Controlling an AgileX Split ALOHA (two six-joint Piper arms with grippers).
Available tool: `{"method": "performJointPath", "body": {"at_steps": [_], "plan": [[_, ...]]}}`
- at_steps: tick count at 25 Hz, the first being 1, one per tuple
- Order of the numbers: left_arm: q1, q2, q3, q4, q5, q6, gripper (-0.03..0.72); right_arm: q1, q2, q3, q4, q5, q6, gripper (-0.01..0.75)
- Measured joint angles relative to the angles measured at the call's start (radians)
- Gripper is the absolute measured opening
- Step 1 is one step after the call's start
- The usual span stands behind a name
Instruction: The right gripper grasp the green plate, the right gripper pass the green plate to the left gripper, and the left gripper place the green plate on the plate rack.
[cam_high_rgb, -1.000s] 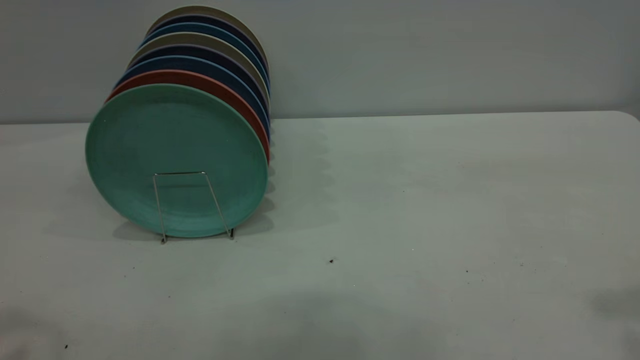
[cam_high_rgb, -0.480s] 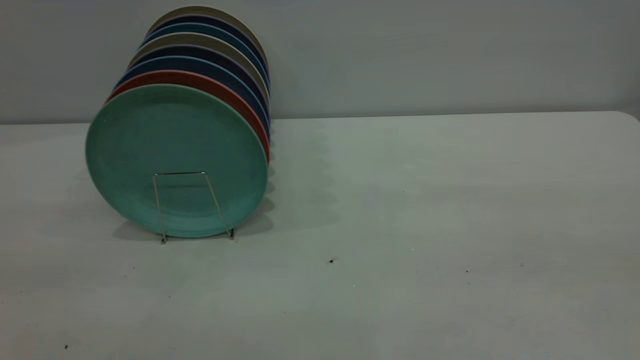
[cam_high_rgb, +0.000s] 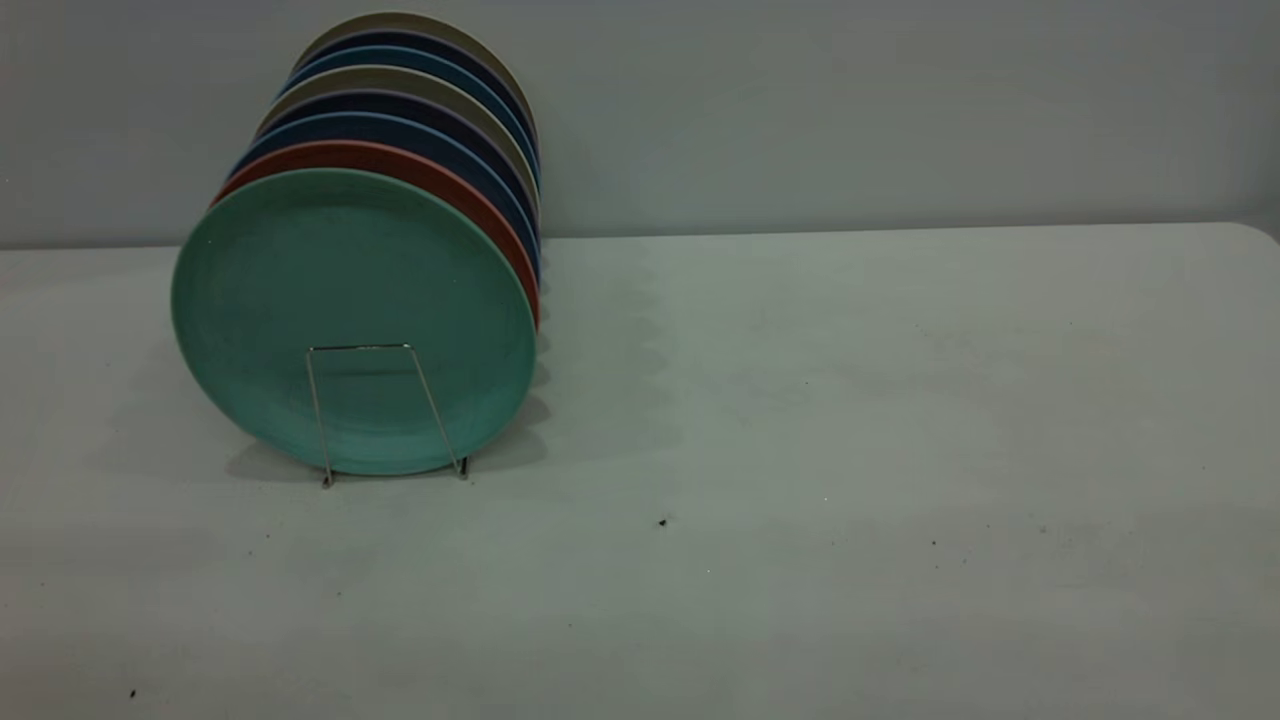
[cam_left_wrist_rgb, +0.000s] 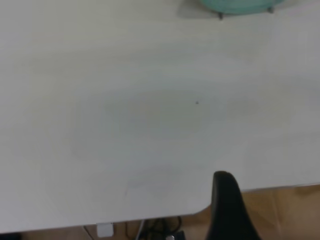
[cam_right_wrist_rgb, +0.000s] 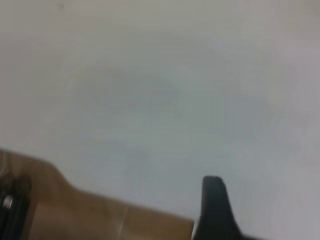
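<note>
In the exterior view, the green plate (cam_high_rgb: 352, 320) is being held upright at the near end of the plate rack (cam_high_rgb: 385, 413), on the left part of the white table (cam_high_rgb: 850, 420). Its face is facing the near side, and a wire loop of the rack is standing in front of its lower part. Just behind it a red plate (cam_high_rgb: 420, 168) is being kept upright, and behind that a row of blue plates (cam_high_rgb: 400, 128) and beige plates (cam_high_rgb: 420, 82) is reaching toward the far wall (cam_high_rgb: 850, 100). A few dark specks (cam_high_rgb: 662, 522) are lying on the table to the right of the rack. Neither arm is being shown in this view.

In the left wrist view, the near edge of the table (cam_left_wrist_rgb: 150, 125) is being looked down on. A strip of the green plate (cam_left_wrist_rgb: 240, 5) and two feet of the rack (cam_left_wrist_rgb: 220, 16) are being caught at the far side, well apart from the left gripper (cam_left_wrist_rgb: 227, 205). Only one dark finger of that gripper is being shown, over the table's near edge, so whether its jaws are wide or narrow cannot be told. Brown floor (cam_left_wrist_rgb: 290, 210) and some cables (cam_left_wrist_rgb: 160, 227) are being seen below the edge.

In the right wrist view, bare table (cam_right_wrist_rgb: 175, 90) is being shown with brown floor (cam_right_wrist_rgb: 75, 210) past its near edge. One dark finger of the right gripper (cam_right_wrist_rgb: 215, 210) is being seen above that edge; its jaw state cannot be told. The plate is not being shown here.
</note>
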Motion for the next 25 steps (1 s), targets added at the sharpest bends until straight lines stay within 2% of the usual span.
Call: {"method": "performJointPath", "body": {"at_steps": [6, 14, 25], "plan": [[-0.021, -0.102, 0.003, 0.023, 0.01, -0.022, 0.471, 0.021, -0.066, 0.0, -0.004, -0.007, 0.0, 0.534], [-0.088, -0.109, 0.003, 0.027, 0.014, -0.024, 0.471, 0.028, -0.072, 0.0, -0.008, -0.007, 0.001, 0.534], [-0.089, -0.109, 0.003, 0.027, 0.014, -0.024, 0.471, 0.028, -0.072, 0.0, -0.008, -0.007, 0.001, 0.534]]}}
